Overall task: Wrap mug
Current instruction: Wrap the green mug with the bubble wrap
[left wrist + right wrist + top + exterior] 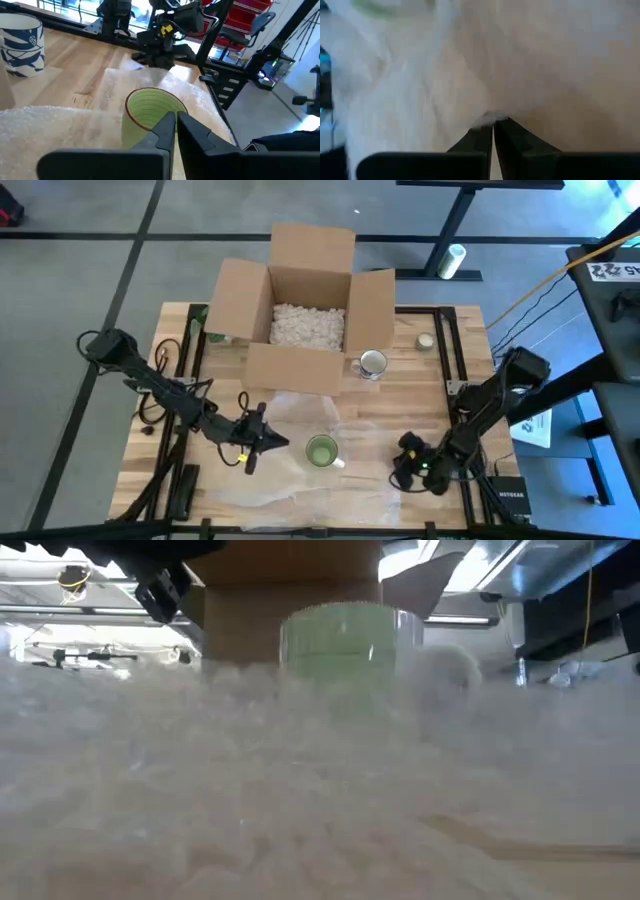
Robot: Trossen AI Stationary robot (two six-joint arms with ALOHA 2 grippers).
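High view, green mug (321, 451) on bubble wrap (300, 480), cardboard box (300, 305) behind, both arms' fingers narrow.

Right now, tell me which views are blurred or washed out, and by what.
Low view: bubble wrap close to the lens fills the foreground as a haze, green mug soft. Right wrist view: table pale and unfocused. High view: clear.

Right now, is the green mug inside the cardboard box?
No, the green mug stands on the bubble wrap on the table, in front of the cardboard box.
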